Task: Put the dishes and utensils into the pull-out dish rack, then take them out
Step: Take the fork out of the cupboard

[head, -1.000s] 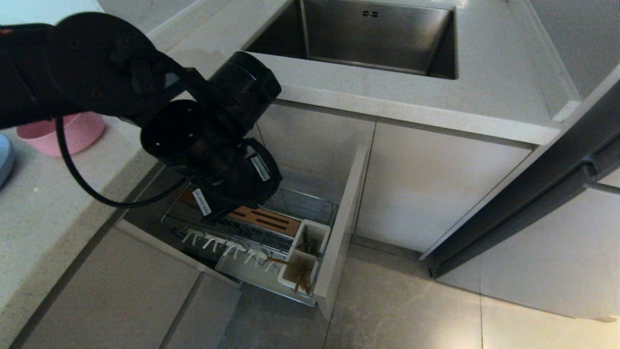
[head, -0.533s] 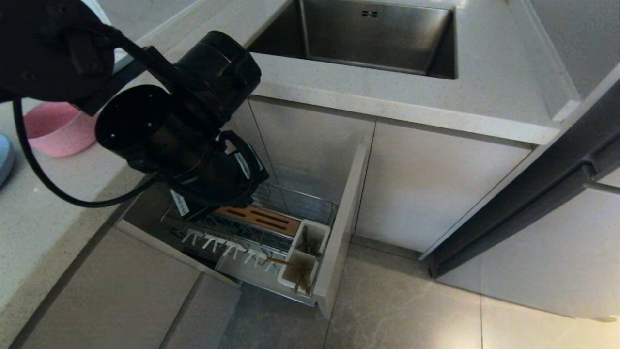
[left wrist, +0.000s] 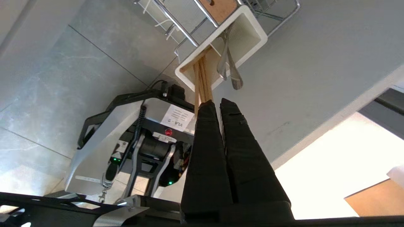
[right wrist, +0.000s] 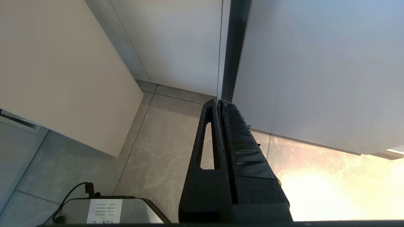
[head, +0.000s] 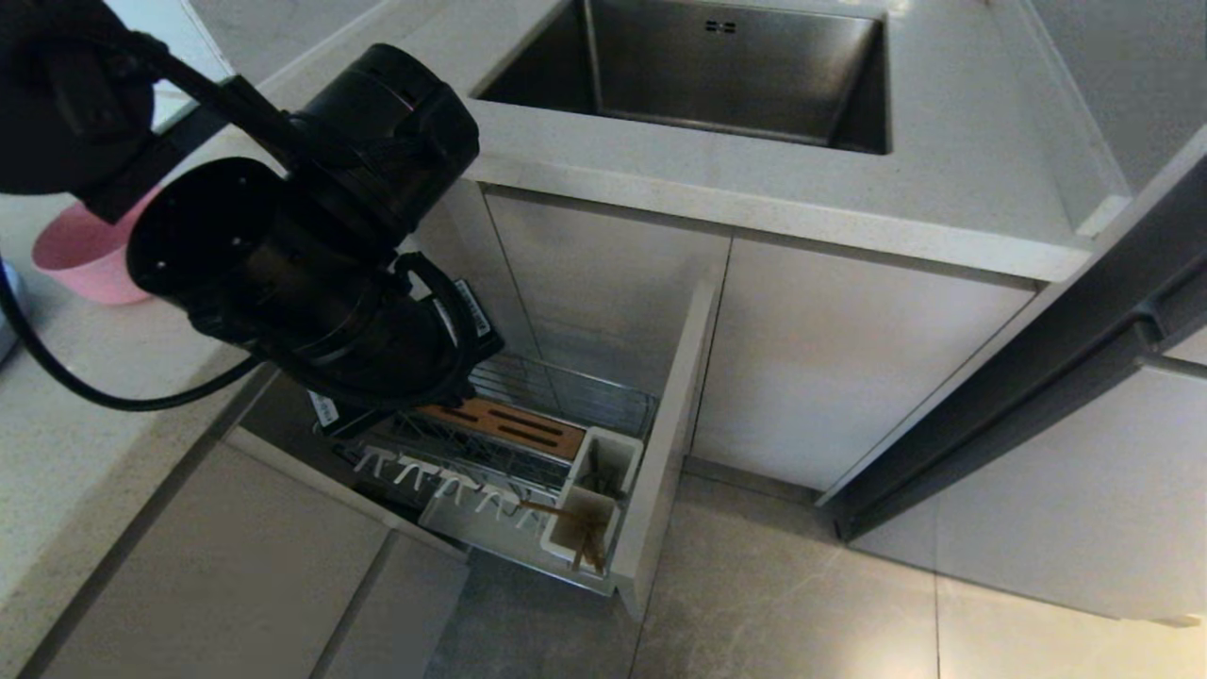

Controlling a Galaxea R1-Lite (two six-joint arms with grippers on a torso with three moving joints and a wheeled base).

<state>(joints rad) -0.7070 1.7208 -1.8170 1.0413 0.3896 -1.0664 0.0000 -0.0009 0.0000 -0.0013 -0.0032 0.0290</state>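
Kitchen floor, rack (head: 528,443), chopsticks (left wrist: 202,85) upright

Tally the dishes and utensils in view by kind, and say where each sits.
Pink bowl, on the counter: 1
Chopsticks, in the rack's utensil cup: 1 pair
Metal utensils, in the neighbouring compartment of that cup: 2, it seems
Total: 4 items, counting the pair as one

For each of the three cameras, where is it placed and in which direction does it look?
Head view: sits high, looks down at the sink, counter and pull-out dish rack; the left arm fills its left side.
Left wrist view: sits behind the shut left gripper, looks past it at the utensil cups and the robot's base.
Right wrist view: sits behind the shut right gripper, looks at floor and cabinet fronts.
Shared: head and left wrist views both show the chopsticks.
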